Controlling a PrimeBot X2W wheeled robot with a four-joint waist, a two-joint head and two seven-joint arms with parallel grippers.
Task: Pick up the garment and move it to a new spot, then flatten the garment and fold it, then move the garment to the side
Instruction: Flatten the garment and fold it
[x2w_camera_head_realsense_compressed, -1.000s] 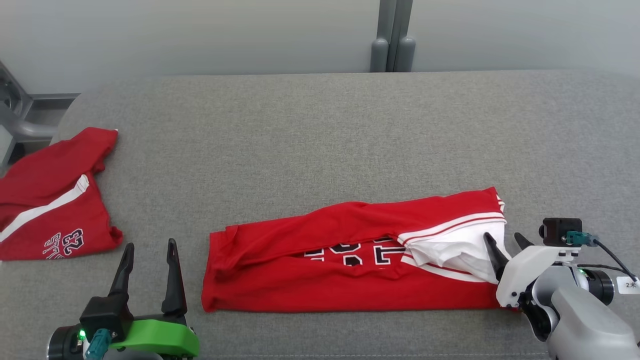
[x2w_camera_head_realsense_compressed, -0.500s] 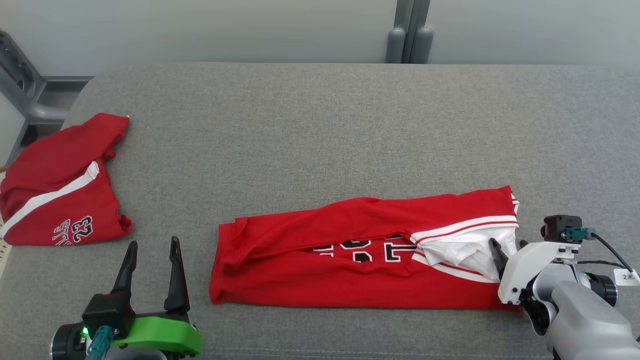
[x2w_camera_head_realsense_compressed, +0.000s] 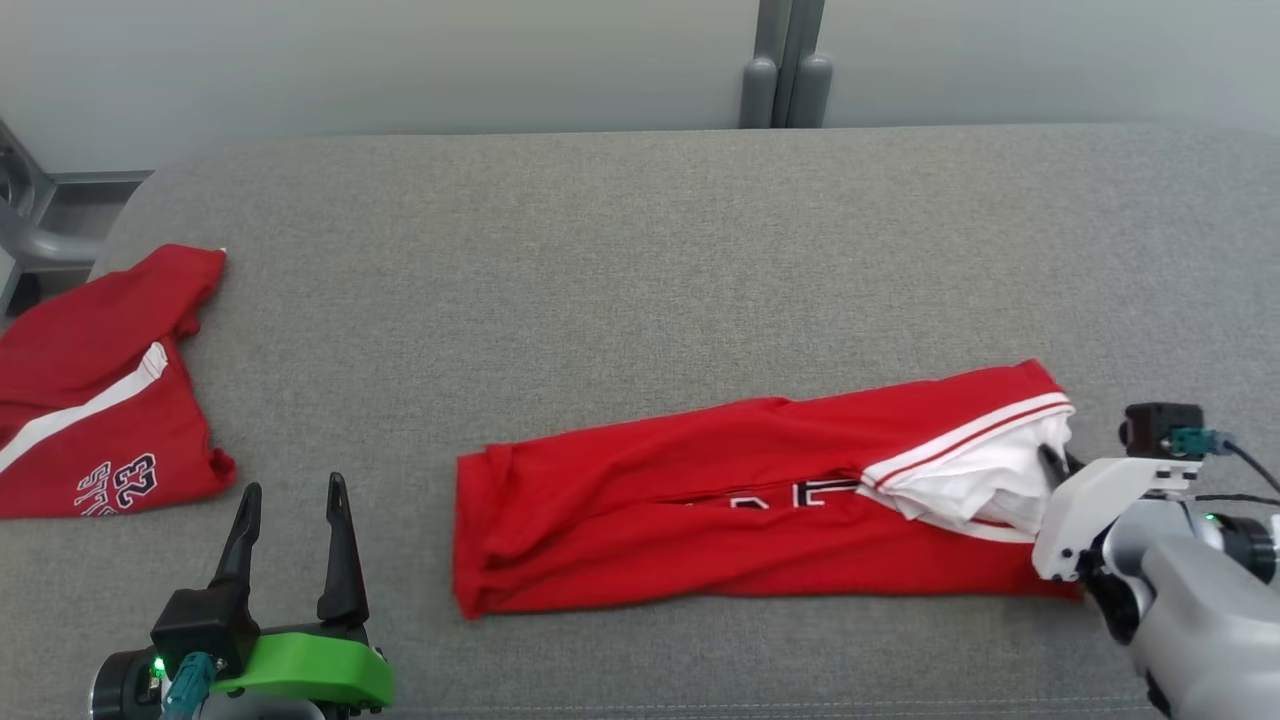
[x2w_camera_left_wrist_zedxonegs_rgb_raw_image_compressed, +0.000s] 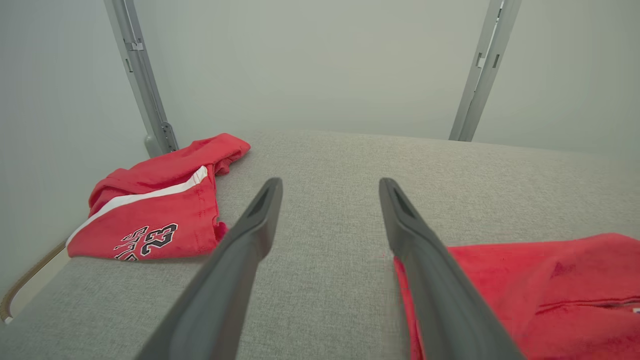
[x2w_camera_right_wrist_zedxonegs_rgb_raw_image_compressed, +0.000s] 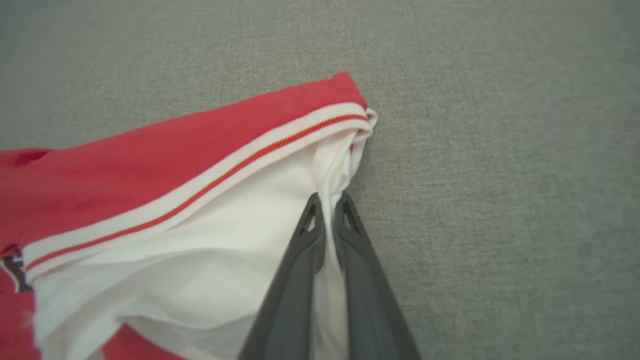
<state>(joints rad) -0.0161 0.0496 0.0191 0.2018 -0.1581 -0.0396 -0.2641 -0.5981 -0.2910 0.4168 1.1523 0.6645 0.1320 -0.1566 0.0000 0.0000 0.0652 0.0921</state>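
- Far to the left of the left end effector (x2w_camera_head_realsense_compressed: 292, 487): a second red garment (x2w_camera_head_realsense_compressed: 100, 400), folded, with a white stripe and the number 23 facing up. It lies at the left edge of the grey bench (x2w_camera_head_realsense_compressed: 640, 250), well apart from the fingers.
- Left end effector: low over the near edge of the bench, fingers pointing away from the robot. The jaws are spread wide with nothing between them. The left wrist view shows bare grey fabric in the gap.
- Right of the left end effector: the left end of the garment (x2w_camera_head_realsense_compressed: 700, 500), near the right finger. In the head view they are apart.
- Garment: a long red strip, folded lengthwise and lying on the bench. It runs from near the left end effector across to the right end effector (x2w_camera_head_realsense_compressed: 1055, 462). Black-and-white lettering is partly hidden in the fold along its middle.
- Just left of the right end effector: the white lining (x2w_camera_head_realsense_compressed: 975, 480), edged by a red-and-white striped band. It is turned out and bunched toward the fingers.
- Right end effector: at the garment's right end, fingers pressed together on a pleat of the white lining. The right wrist view shows the cloth pinched between the two fingers.
- Far ahead, between the two end effectors: a grey post (x2w_camera_head_realsense_compressed: 785, 60) against the pale wall.
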